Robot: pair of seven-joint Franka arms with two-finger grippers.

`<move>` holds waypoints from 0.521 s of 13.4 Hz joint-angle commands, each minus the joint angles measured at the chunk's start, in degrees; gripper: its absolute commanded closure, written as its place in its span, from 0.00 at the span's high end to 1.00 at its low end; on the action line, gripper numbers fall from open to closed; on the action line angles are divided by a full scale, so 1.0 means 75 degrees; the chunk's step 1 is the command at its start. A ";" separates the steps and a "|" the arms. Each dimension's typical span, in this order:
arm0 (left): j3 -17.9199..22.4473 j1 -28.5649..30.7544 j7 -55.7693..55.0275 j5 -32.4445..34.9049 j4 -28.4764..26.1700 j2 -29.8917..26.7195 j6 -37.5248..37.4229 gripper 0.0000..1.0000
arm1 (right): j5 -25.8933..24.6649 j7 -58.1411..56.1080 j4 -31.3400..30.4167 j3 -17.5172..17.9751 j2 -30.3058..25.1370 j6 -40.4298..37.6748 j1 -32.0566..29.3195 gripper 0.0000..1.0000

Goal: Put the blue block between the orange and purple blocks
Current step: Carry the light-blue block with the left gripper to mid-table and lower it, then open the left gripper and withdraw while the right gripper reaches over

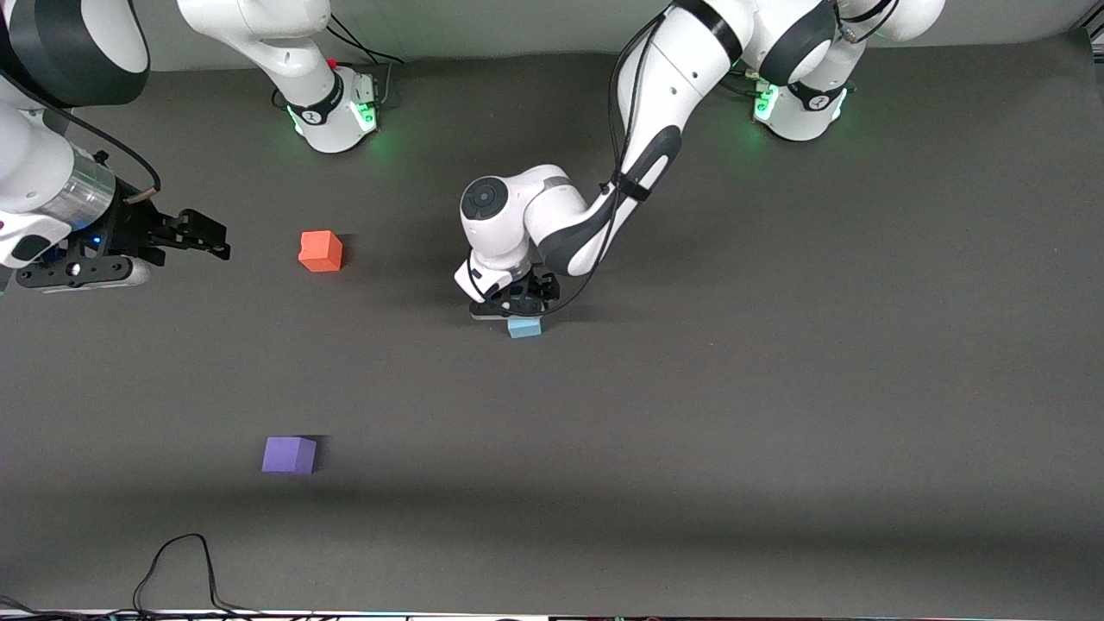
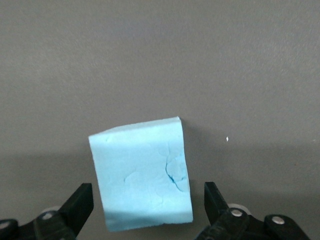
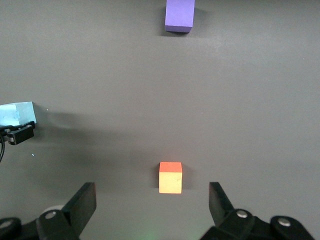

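Lowered over the middle of the dark table [image 1: 776,388], the left gripper [image 1: 515,304] is being held directly above the blue block [image 1: 524,327], its two black fingers [image 2: 80,202] spread wide. In the left wrist view the block [image 2: 142,172] is seen sitting between the fingertips with a gap showing on each side, so nothing is being gripped. The block is resting on the table surface, part of it tucked under the gripper in the front view.

The block is shown as a light sky-blue cube with a matte, foam-like skin, its top face marked by faint creases and one darker crack near an edge.

The orange block [image 1: 321,251] is lying toward the right arm's end of the table, farther from the front camera than the blue one. The purple block [image 1: 290,454] is lying nearer to that camera, well apart from both.

The right gripper [image 1: 203,235] is being kept waiting in the air at the right arm's end of the table, fingers [image 3: 82,202] parted and empty, with the orange block [image 3: 170,177] seen just ahead of its fingertips and the purple block [image 3: 179,15] farther on.
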 commanded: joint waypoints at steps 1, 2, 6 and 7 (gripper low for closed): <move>-0.0065 0.0207 -0.0105 0.0055 0.0070 -0.0558 -0.0631 1.00 | 0.0132 -0.0033 -0.0069 -0.0047 -0.0103 -0.0057 0.0040 1.00; -0.0135 0.0359 -0.0058 -0.0027 0.0094 -0.0758 -0.1041 1.00 | 0.0132 -0.0033 -0.0057 -0.0047 -0.0103 -0.0057 0.0040 1.00; -0.0241 0.1540 0.1203 -0.1394 0.0024 -0.1906 -0.1968 1.00 | 0.0144 0.0107 -0.0057 0.0047 -0.0138 -0.0057 0.0110 1.00; -0.0241 0.2031 0.1800 -0.1746 -0.0115 -0.2164 -0.2272 1.00 | 0.0249 0.0328 -0.0045 0.0036 -0.0138 -0.0057 0.0343 1.00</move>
